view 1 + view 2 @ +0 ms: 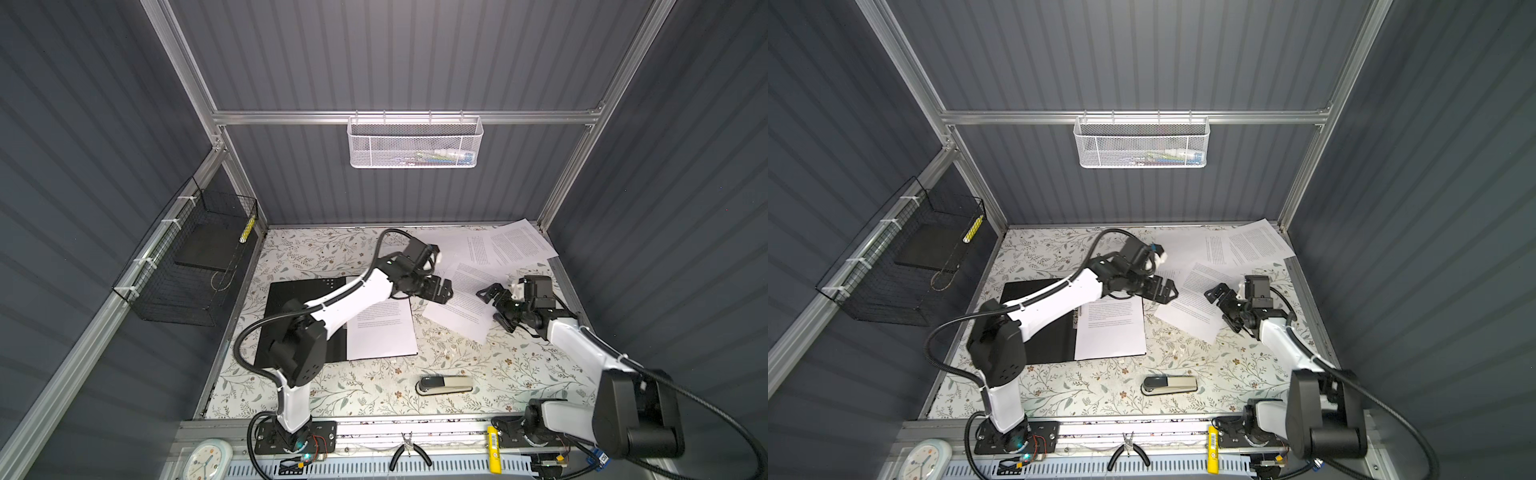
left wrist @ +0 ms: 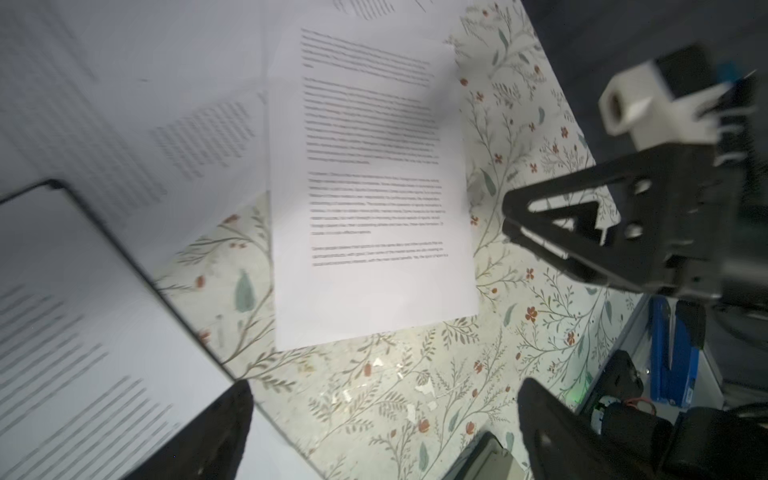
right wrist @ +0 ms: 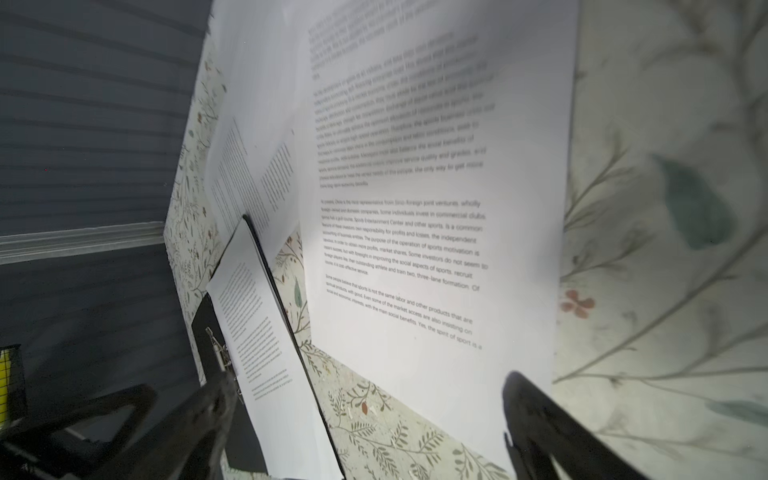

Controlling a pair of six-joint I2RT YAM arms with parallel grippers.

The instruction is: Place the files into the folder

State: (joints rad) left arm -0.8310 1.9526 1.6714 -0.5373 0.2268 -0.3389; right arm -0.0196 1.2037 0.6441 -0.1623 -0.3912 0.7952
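The black folder point(image 1: 291, 291) point(image 1: 1025, 291) lies open on the left of the table, and one printed sheet point(image 1: 382, 330) point(image 1: 1111, 330) rests on its right half. Another of the files point(image 1: 461, 301) point(image 2: 374, 187) point(image 3: 415, 208) lies loose just right of it. Two more sheets point(image 1: 519, 245) point(image 1: 1254, 243) overlap at the back right corner. My left gripper point(image 1: 444, 291) point(image 2: 386, 419) hovers open between the folder's far right corner and the loose sheet, holding nothing. My right gripper point(image 1: 496, 306) point(image 3: 365, 415) is open and empty over that sheet's right edge.
A stapler point(image 1: 444, 384) lies near the table's front. Pliers point(image 1: 409, 451) and a clock point(image 1: 208, 461) sit on the front rail. A black wire basket point(image 1: 195, 257) hangs on the left wall, a white mesh basket point(image 1: 413, 143) on the back wall.
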